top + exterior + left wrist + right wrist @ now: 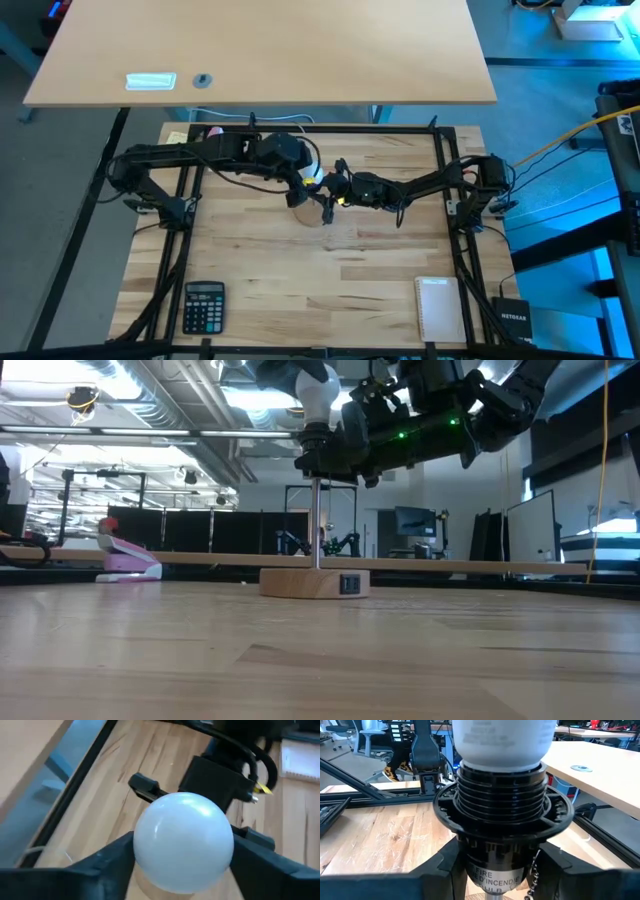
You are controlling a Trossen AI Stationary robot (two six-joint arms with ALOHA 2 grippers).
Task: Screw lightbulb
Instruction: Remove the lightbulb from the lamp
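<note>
The white lightbulb (318, 395) sits upright in the top of the black socket (325, 455). The socket stands on a thin metal stem (316, 525) rising from a round wooden base (315, 582) on the table's middle. My left gripper (182, 870) is closing on the lightbulb (182, 842). It shows in the high view (303, 178). My right gripper (497, 870) is shut on the socket (500, 815). It shows in the high view (330, 192). In the right wrist view the bulb's neck (502, 742) enters the socket's ribbed collar. My left gripper has the bulb's round glass at its widest part (142, 845) between its two fingers (107, 865). It comes slanting down from above and the table's left. The bulb stands upright with its lower end in the socket. My right gripper pinches the socket's lower body (495, 862), below the ribbed collar, between its two fingers (445, 867). It comes about level from the table's right side. The socket stays upright on its stem, with the wooden base on the table.
A calculator (204, 306) lies near the front left and a notepad (438, 308) near the front right. A black metal frame (440, 150) borders the table. A second tabletop (260, 50) lies beyond the far edge. A small black box (515, 318) lies off the right front corner.
</note>
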